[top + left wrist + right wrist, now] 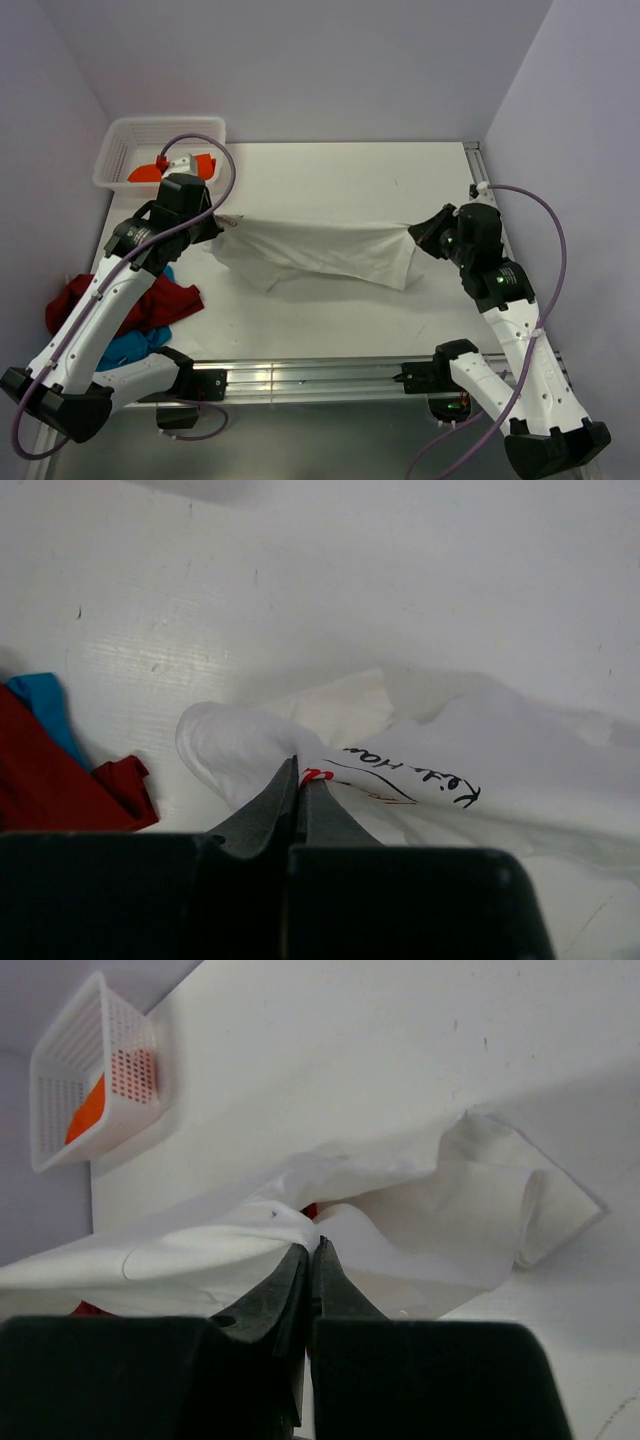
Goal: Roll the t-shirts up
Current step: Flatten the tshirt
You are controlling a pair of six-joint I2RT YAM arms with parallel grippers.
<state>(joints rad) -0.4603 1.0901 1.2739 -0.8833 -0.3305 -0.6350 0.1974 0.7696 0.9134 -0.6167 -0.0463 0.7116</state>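
Bare table [330, 185] lies open around the white t-shirt [320, 250], stretched mid-table between my left gripper [300, 778] and right gripper [312, 1248], each clamped on one end. A heap of red and blue tees [165, 300] crowds the left edge. The corner basket [122, 140] shows only orange scraps [145, 173], and the shirt's print is mostly folded from sight.

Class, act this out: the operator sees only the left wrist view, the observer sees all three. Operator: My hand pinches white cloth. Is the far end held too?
Observer: Yes, the right hand is shut on the other end of the white t-shirt.
Operator: Does it lie flat?
Observer: No, it stretches from the left hand to the right, its lower edge drooping.
Operator: What is behind my arm?
Observer: A basket in the far left corner, orange t-shirt inside.
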